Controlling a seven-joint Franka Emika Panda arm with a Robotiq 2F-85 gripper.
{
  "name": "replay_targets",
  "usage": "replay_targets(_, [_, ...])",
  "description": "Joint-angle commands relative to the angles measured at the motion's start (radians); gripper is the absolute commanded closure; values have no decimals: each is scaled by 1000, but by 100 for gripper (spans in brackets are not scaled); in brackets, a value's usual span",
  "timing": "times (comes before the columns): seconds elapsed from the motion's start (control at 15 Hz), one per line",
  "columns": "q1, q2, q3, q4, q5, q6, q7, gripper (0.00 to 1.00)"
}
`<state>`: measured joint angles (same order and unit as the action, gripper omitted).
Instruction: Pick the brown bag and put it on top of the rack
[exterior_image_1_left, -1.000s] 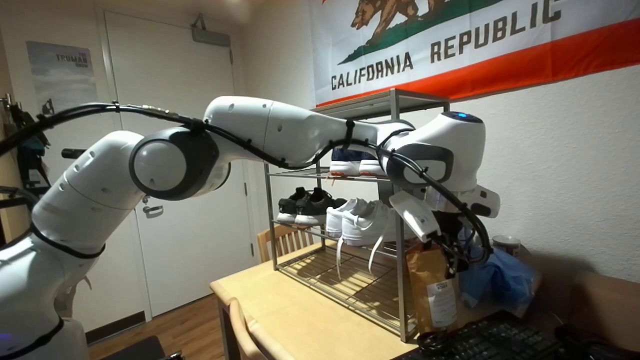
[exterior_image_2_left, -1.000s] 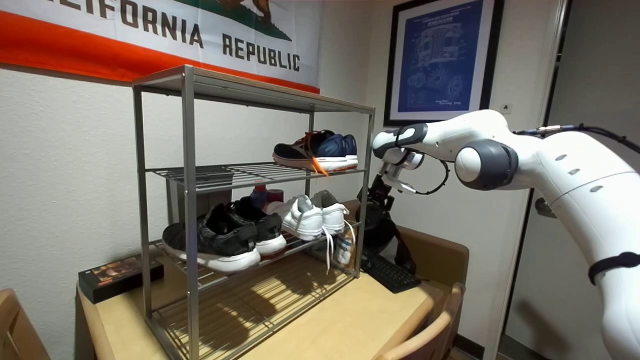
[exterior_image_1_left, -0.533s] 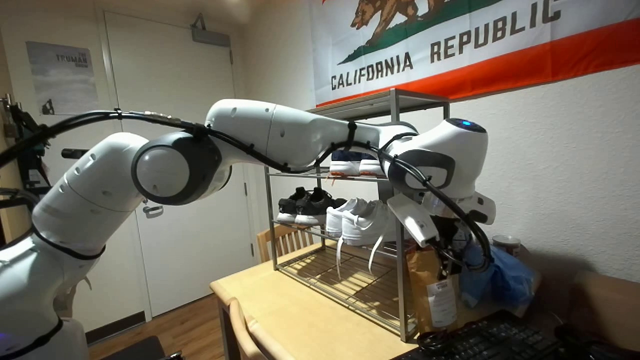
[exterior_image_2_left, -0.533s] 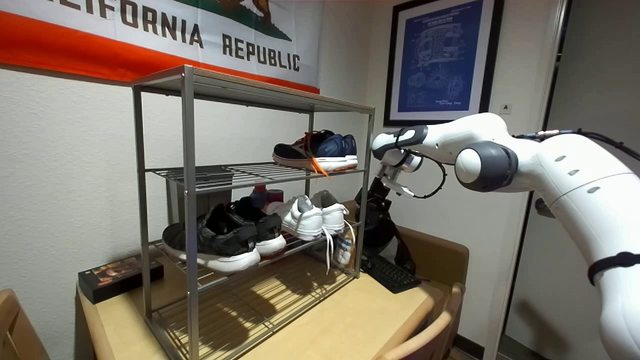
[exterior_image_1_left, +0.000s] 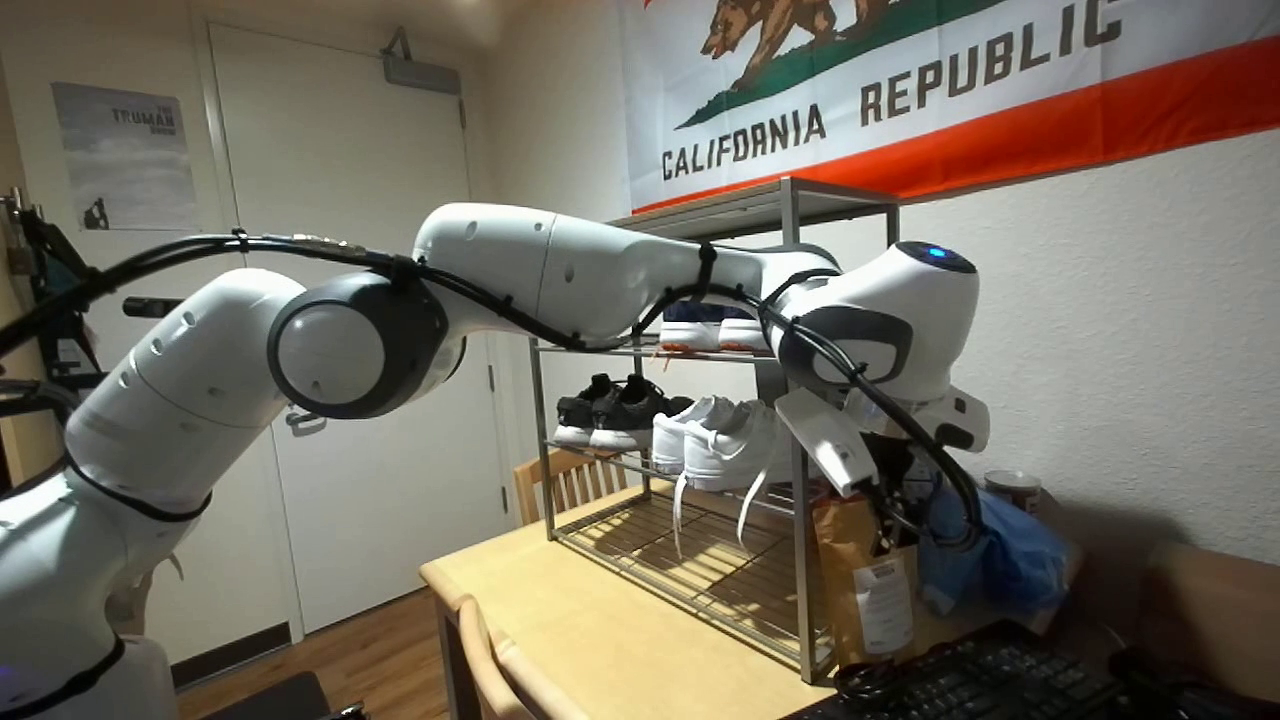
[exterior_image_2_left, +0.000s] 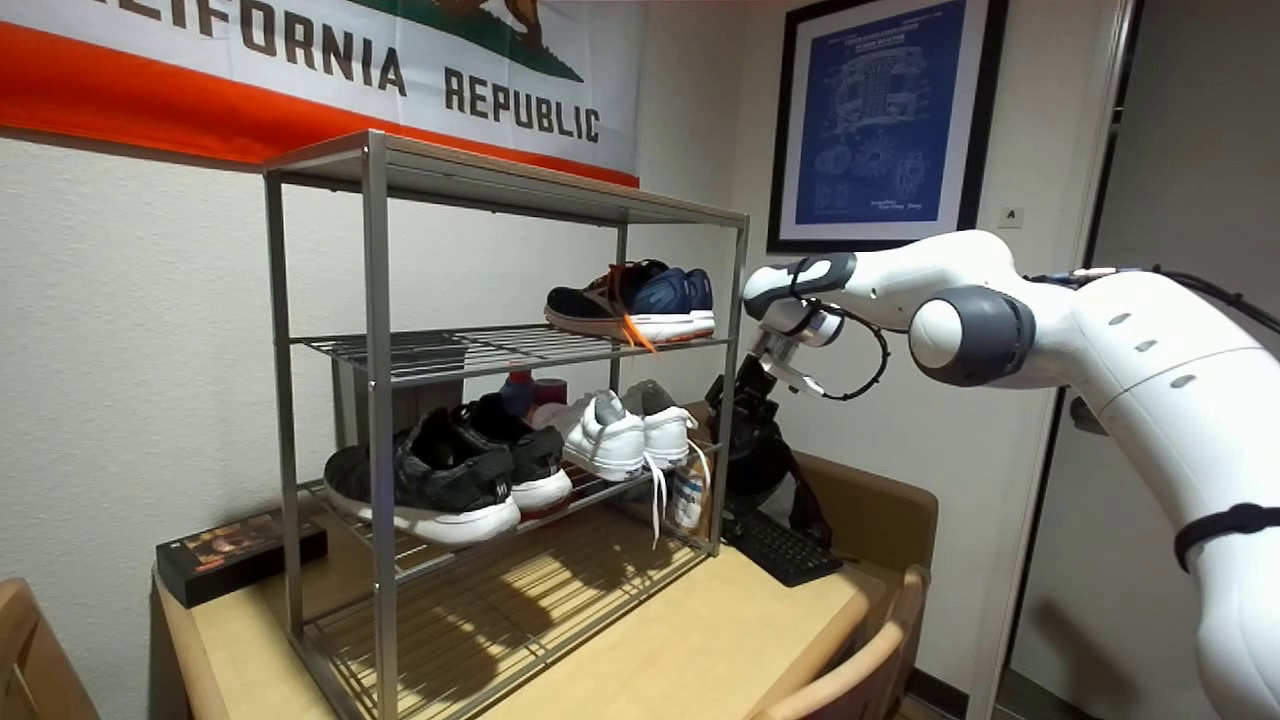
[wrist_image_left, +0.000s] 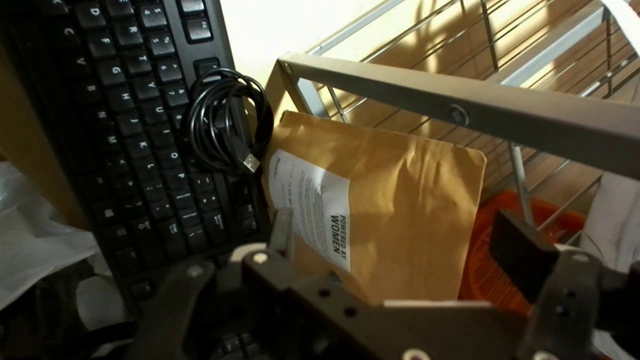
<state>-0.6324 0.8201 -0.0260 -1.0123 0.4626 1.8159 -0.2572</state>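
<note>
The brown bag (exterior_image_1_left: 845, 590) stands upright on the table beside the rack's end, with a white label on its front. In the wrist view the brown bag (wrist_image_left: 410, 200) lies between the two spread fingers of my gripper (wrist_image_left: 402, 240). The gripper is open, holds nothing, and its fingers sit around the bag's upper end. In an exterior view my gripper (exterior_image_1_left: 890, 535) overlaps the bag's top. The metal rack (exterior_image_2_left: 560, 180) shows in both exterior views, with a flat top board. Its post (wrist_image_left: 450, 105) runs close beside the bag in the wrist view.
A black keyboard (wrist_image_left: 145, 125) with a coiled cable (wrist_image_left: 225, 120) lies beside the bag. A blue plastic bag (exterior_image_1_left: 1000, 560) and an orange item (wrist_image_left: 500, 260) are close by. White shoes (exterior_image_1_left: 725, 450), black shoes (exterior_image_2_left: 450, 480) and blue shoes (exterior_image_2_left: 640, 305) stand on the rack's shelves.
The arm has lowered slightly. In an exterior view the gripper has moved down and left, closer to the brown bag's top and the rack. The bag has not moved.
</note>
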Motion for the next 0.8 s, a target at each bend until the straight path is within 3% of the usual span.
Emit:
replay_targets(0.0, [0, 0, 1, 1, 0, 0, 0, 0])
replay_targets(0.73, [-38, 8, 25, 33, 48, 16, -23, 0])
